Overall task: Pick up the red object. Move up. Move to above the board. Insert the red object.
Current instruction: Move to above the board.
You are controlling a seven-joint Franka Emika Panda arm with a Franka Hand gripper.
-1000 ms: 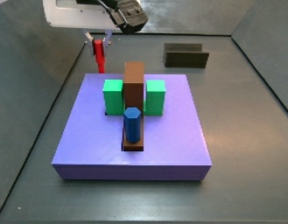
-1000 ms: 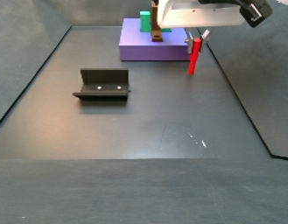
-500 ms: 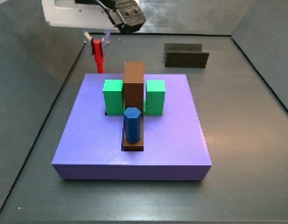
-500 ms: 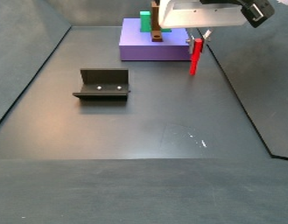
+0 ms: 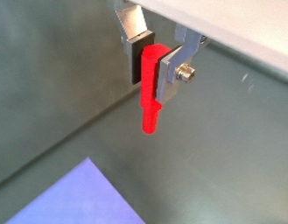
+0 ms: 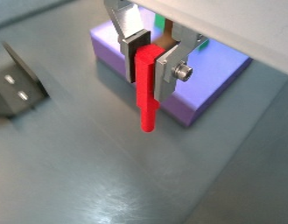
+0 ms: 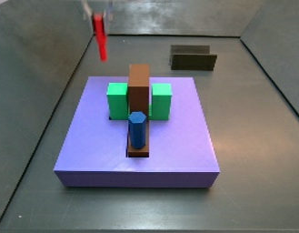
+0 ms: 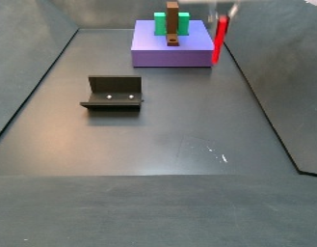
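My gripper (image 5: 156,68) is shut on the upper end of the red object (image 5: 150,112), a slender red peg that hangs upright below the fingers; both wrist views show this (image 6: 147,107). In both side views the peg (image 7: 101,38) (image 8: 220,39) is high in the air beside a corner of the board, and the gripper body is mostly cut off by the frame's top. The board (image 7: 176,146) is a lavender slab with a brown bar (image 7: 139,86), green blocks (image 7: 116,100) and a blue peg (image 7: 137,129). It also shows in a wrist view (image 6: 219,80).
The fixture, a dark L-shaped bracket, stands on the grey floor away from the board (image 7: 193,57) (image 8: 113,93) and shows at the edge of a wrist view (image 6: 11,83). Grey walls enclose the floor.
The gripper has moved up with the red peg held in it. Its body has left the top of both side views. The board and fixture have not moved.
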